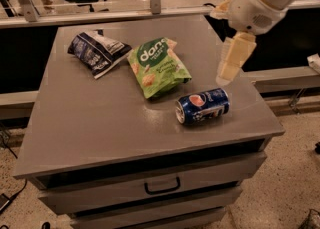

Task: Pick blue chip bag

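The blue chip bag (97, 52) is dark navy with white patches and wrinkly. It lies flat at the far left of the grey cabinet top (100, 123). My gripper (226, 74) hangs from the white arm at the upper right. It points down above the right side of the top, just past the Pepsi can. It is far to the right of the blue chip bag, with the green bag between them. It holds nothing that I can see.
A bright green "dana" snack bag (157, 67) lies in the middle of the top. A blue Pepsi can (202, 105) lies on its side near the front right. A drawer with a handle (162, 187) sits below. A rail and office chairs stand behind.
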`<control>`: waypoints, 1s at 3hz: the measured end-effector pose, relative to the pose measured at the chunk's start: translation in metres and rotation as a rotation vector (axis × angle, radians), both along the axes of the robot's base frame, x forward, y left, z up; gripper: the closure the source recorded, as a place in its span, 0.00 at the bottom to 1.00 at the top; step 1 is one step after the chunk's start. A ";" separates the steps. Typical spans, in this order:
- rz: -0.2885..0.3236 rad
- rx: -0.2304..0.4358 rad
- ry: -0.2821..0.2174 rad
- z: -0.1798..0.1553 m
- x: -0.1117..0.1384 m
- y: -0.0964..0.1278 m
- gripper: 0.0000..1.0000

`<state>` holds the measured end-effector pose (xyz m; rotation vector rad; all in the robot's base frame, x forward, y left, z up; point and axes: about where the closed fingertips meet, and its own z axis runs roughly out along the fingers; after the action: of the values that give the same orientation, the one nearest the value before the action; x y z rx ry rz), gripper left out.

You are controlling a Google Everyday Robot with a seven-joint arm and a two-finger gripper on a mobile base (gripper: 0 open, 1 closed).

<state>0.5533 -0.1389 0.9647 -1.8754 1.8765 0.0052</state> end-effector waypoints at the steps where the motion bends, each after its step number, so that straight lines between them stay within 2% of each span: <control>1: 0.085 0.053 -0.003 -0.009 0.055 0.044 0.00; 2: 0.156 0.122 0.035 -0.004 0.101 0.130 0.00; 3: 0.183 0.163 0.068 0.004 0.126 0.202 0.00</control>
<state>0.6795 0.0635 0.9689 -1.9466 1.6859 0.2779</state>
